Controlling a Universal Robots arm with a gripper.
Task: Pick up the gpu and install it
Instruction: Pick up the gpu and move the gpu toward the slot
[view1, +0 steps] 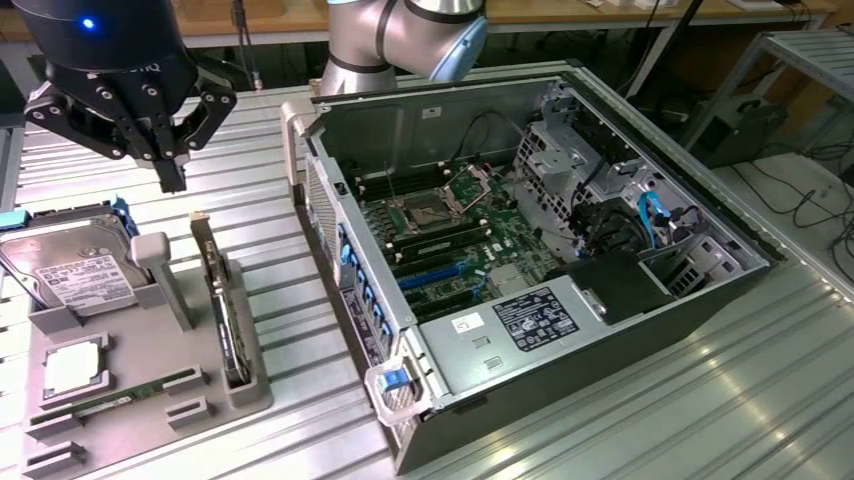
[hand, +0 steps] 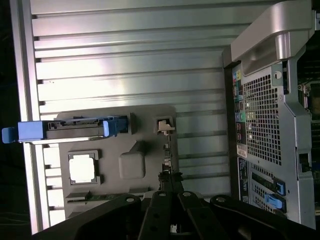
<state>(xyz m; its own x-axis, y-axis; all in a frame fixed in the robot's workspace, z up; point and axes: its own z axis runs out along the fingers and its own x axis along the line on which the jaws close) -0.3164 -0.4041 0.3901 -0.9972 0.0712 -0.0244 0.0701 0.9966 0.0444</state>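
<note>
Aloft, hand (view1: 171, 176) pressed together and empty, gpu (view1: 220, 310) edge-on in gray holder (view1: 140, 355), broad faces hidden.

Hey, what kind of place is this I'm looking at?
Probably a robotics lab bench set up for PC assembly: a robot arm over a ribbed metal table, an opened computer case, and a grey tray holding a hard drive.

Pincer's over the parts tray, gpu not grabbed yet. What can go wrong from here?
1. The pincer hangs shut above the gpu. If it descends like that, it would likely strike the card's top edge instead of straddling it.
2. The gpu stands on edge in the gray holder, close to a post. An off-centre grip might snag there or tilt the card.
</note>
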